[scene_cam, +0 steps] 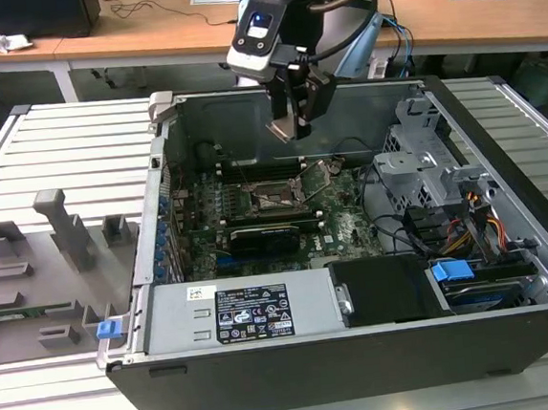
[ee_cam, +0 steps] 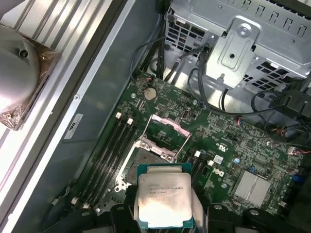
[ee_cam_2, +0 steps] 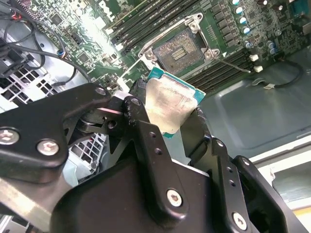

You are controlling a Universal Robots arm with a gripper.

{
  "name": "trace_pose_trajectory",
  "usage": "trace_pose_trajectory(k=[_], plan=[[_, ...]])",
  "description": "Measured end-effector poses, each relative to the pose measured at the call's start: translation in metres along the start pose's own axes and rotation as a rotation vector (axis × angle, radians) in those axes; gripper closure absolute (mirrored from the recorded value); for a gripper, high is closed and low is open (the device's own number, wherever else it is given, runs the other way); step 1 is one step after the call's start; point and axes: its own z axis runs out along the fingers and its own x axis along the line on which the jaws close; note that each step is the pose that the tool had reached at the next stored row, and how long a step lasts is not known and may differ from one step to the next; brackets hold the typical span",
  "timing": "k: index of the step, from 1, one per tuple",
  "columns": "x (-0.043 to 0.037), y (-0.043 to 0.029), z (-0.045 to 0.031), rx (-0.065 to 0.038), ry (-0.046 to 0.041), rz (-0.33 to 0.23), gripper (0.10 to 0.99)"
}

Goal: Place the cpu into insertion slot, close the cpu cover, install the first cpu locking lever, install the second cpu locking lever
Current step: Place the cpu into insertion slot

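The black two-fingered gripper (scene_cam: 291,119) hangs inside the open dark metal computer case (scene_cam: 516,337), pinching the cpu (ee_cam: 163,201), a small flat square chip with a pale silvery-beige metal face and a green edge. Both wrist views show one black finger (ee_cam_2: 141,121) pressed against each of two opposite sides of the chip, which is clear of the board. In the exterior view the chip hangs tilted at the fingertips, well above the green circuit board (scene_cam: 348,227). The insertion slot (ee_cam_2: 181,48), a square dark socket with a silvery metal rim, lies below the gripper and slightly ahead of the fingertips, with its contact field bare. At the slot's edge farthest from the gripper, the cpu cover (ee_cam: 171,126), a thin silvery frame plate with a large central window, stands tipped up and open. A thin silvery wire lever (ee_cam_2: 235,67) angles away from one side of the slot. Long narrow black memory slots (ee_cam_2: 150,22) run along both sides of the socket. Lower in the case, nearer the exterior camera than the gripper, a long black expansion card (scene_cam: 267,234) stands on the board. A perforated grey metal drive cage (ee_cam: 243,43) with dark cables lies beyond the slot from the fingertips.
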Motion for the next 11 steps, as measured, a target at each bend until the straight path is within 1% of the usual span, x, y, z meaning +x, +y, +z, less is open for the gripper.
trace_pose_trajectory(k=[5,7,10,11], plan=[[-0.0001,-0.0003,0.0034,0.002,-0.0053,0.001,0.561],[-0.0001,-0.0006,0.0061,0.004,-0.0081,0.004,0.561],[-0.0002,-0.001,0.0111,0.003,-0.0146,0.074,0.561],[-0.0002,-0.0011,0.0118,0.003,-0.0158,0.086,0.561]])
